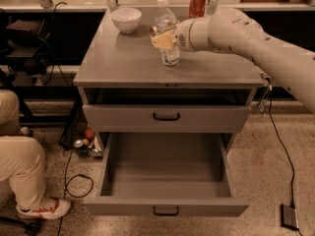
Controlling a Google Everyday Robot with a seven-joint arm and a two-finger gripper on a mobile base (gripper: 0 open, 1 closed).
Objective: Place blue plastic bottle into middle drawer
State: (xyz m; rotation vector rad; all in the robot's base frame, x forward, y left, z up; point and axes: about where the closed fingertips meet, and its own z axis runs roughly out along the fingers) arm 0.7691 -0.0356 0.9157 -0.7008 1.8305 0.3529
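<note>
The blue plastic bottle [170, 56], clear with a white cap and pale label, leans to the left on the grey cabinet top [123, 63], right of centre. My gripper [164, 41] is at the bottle's mid-height, its yellowish tip across the bottle's left front, with the white arm reaching in from the right. The middle drawer [123, 206], the lowest wide one with a small dark handle, is pulled fully out and nothing lies in it.
A white bowl [126, 19] and a red can [197, 3] stand at the back of the top. A golden object [153, 30] peeks out left of the bottle. The drawer above [166, 118] is closed. A person's leg [19, 166] is at the left, and cables and a power brick [290, 216] lie on the floor.
</note>
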